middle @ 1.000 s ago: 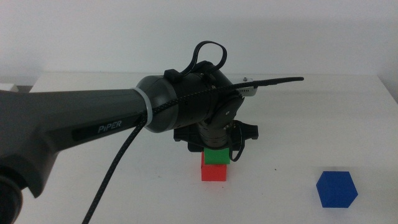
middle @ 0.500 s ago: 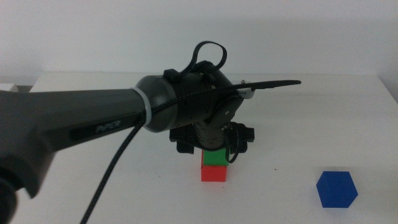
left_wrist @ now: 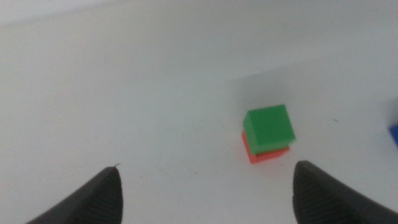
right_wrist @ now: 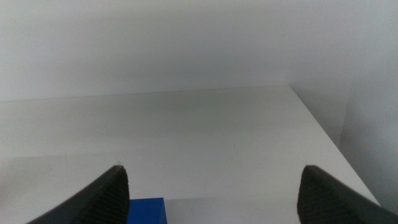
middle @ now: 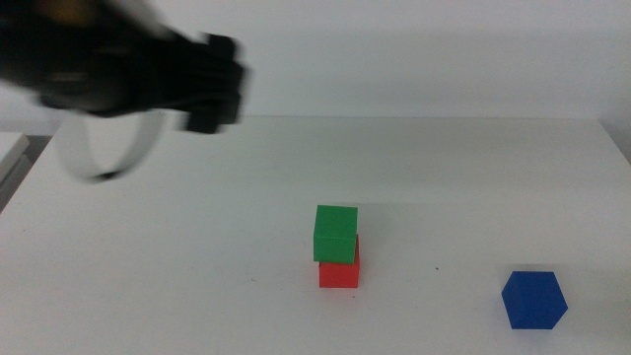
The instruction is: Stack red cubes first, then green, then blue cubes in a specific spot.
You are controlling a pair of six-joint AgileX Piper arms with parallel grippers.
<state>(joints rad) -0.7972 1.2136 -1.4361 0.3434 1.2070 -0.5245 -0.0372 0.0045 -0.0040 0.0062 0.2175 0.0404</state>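
Currently the green cube [middle: 335,233] sits slightly askew on the red cube [middle: 339,272]; the left gripper [left_wrist: 205,186], at 10 o'clock, is released and empty. Careless blue cube [middle: 533,299] placement could topple the stack.

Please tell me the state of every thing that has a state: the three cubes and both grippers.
red cube: on the table, under the green cube.
green cube: stacked on the red cube, released.
blue cube: alone on the table, not stacked.
left gripper: open, empty.
right gripper: open, empty.
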